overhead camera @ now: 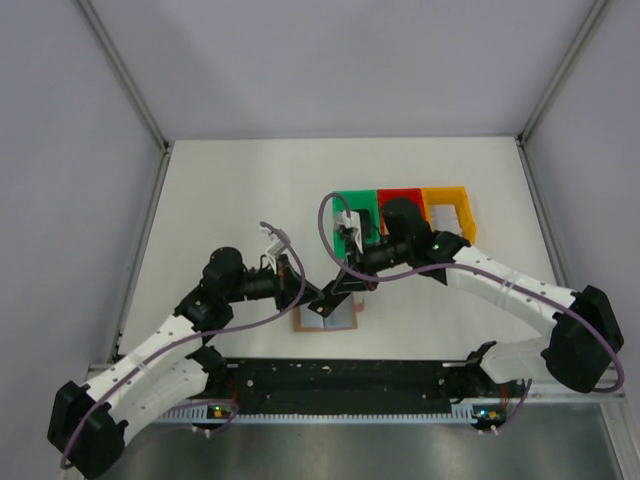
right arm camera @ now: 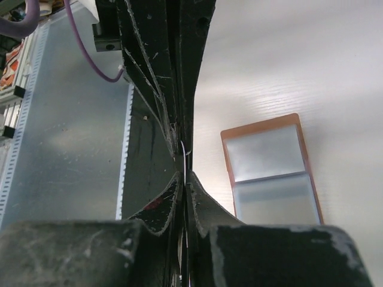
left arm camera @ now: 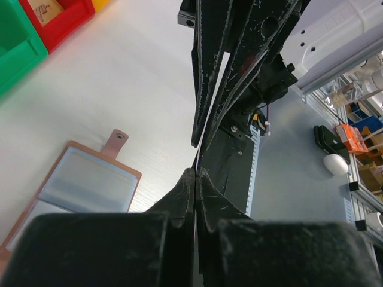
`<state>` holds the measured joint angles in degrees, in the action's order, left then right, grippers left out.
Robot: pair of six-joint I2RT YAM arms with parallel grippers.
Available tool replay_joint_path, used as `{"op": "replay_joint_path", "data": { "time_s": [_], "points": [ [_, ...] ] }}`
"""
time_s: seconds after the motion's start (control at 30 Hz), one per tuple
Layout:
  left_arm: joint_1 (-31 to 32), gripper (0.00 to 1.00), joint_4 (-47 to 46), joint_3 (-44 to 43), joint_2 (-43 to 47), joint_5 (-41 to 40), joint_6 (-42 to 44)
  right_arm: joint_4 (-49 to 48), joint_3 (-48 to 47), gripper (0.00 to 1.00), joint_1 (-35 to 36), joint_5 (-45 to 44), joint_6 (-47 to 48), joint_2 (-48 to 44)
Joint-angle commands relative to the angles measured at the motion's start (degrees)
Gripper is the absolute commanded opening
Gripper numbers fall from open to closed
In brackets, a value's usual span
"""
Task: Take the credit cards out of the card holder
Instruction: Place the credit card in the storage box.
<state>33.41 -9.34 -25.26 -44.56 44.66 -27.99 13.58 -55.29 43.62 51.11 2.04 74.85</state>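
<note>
The card holder (overhead camera: 340, 322) lies open and flat on the white table, blue-grey inner face up with a reddish-brown rim; it also shows as the card holder (left arm camera: 90, 182) with its small tab, and as the card holder (right arm camera: 272, 173). Above its left part, both grippers meet tip to tip. My left gripper (left arm camera: 196, 173) is shut on a thin credit card (left arm camera: 197, 162) seen edge-on. My right gripper (right arm camera: 183, 174) is shut on the same credit card (right arm camera: 184, 149) from the opposite side. In the top view the dark card shows between the left gripper (overhead camera: 303, 297) and right gripper (overhead camera: 330, 298).
Green bin (overhead camera: 355, 205), red bin (overhead camera: 400, 200) and yellow bin (overhead camera: 450, 210) stand in a row behind the grippers. The green bin (left arm camera: 12, 48) and red bin (left arm camera: 60, 24) show at the left wrist view's top left. A black rail (overhead camera: 340, 375) runs along the near edge.
</note>
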Motion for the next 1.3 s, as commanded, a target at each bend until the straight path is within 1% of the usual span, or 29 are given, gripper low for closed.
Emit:
{"op": "replay_joint_path", "data": {
  "time_s": [0.0,0.07,0.1,0.17,0.2,0.27,0.33,0.37,0.4,0.47,0.53,0.6,0.67,0.73,0.77,0.97,1.07,1.17,1.27],
  "points": [
    [0.2,0.05,1.1,-3.1,0.4,-1.5,2.7,-0.2,-2.9,0.0,-0.6,2.9,2.2,-0.6],
    [0.2,0.23,4.1,-4.0,1.2,-5.6,3.6,-0.1,-2.6,0.0,-1.5,1.5,1.3,-0.6],
    [0.3,0.34,6.0,-4.8,1.7,-8.3,3.9,-0.3,-2.6,0.0,-2.1,0.5,0.6,-0.7],
    [0.2,0.59,11.9,-6.7,2.8,-17.2,4.2,-0.5,-2.7,0.0,-4.1,-1.9,-1.4,-0.7],
    [0.1,0.68,14.4,-7.6,3.8,-20.6,4.5,-0.4,-2.7,0.0,-5.1,-3.0,-1.6,-0.8],
    [0.1,0.84,19.1,-9.6,6.0,-28.3,5.4,-0.4,-2.6,0.0,-7.5,-5.5,-5.7,-0.9],
    [0.1,0.94,23.7,-11.9,8.4,-35.1,5.7,-0.3,-3.0,0.0,-9.8,-11.4,-9.1,-0.8],
    [-0.1,0.97,26.2,-13.4,9.3,-38.2,6.1,-0.2,-3.3,0.0,-11.1,-13.5,-10.6,-0.4],
    [0.0,0.99,29.4,-15.0,10.0,-41.6,6.8,-0.2,-3.5,0.0,-12.9,-16.2,-12.5,-0.1],
    [0.0,0.99,34.4,-18.5,10.6,-46.3,9.6,-0.3,-4.6,0.0,-15.6,-21.1,-17.2,1.0],
    [0.1,0.99,37.4,-20.4,11.8,-49.3,11.9,0.3,-6.2,0.0,-17.4,-27.2,-20.5,2.6],
    [-0.1,0.99,38.0,-20.1,13.3,-52.0,13.9,1.4,-8.5,0.0,-18.2,-32.8,-22.1,4.8],
    [0.0,0.99,36.9,-17.6,15.4,-54.4,14.9,3.1,-11.8,0.0,-18.3,-36.7,-23.4,8.3],
    [0.0,0.99,35.2,-14.9,16.9,-56.4,15.1,4.8,-16.3,0.0,-18.4,-38.7,-24.6,12.0],
    [-0.1,0.99,36.0,-15.3,16.8,-56.9,15.0,5.7,-17.9,0.0,-18.5,-39.7,-25.6,13.8],
    [-0.1,0.99,37.6,-15.7,17.7,-60.0,16.3,6.5,-26.0,0.0,-18.5,-39.7,-28.2,25.5],
    [-0.1,0.99,38.0,-15.1,17.7,-61.1,17.6,6.1,-28.2,0.0,-18.5,-39.3,-28.8,29.4],
    [-0.1,0.99,38.0,-15.3,16.9,-60.1,18.0,3.4,-29.1,0.0,-18.1,-35.7,-29.8,32.6],
    [-0.3,0.99,38.2,-15.4,16.1,-59.3,18.1,2.0,-30.4,0.0,-17.5,-34.9,-30.7,35.4]
  ]
}}
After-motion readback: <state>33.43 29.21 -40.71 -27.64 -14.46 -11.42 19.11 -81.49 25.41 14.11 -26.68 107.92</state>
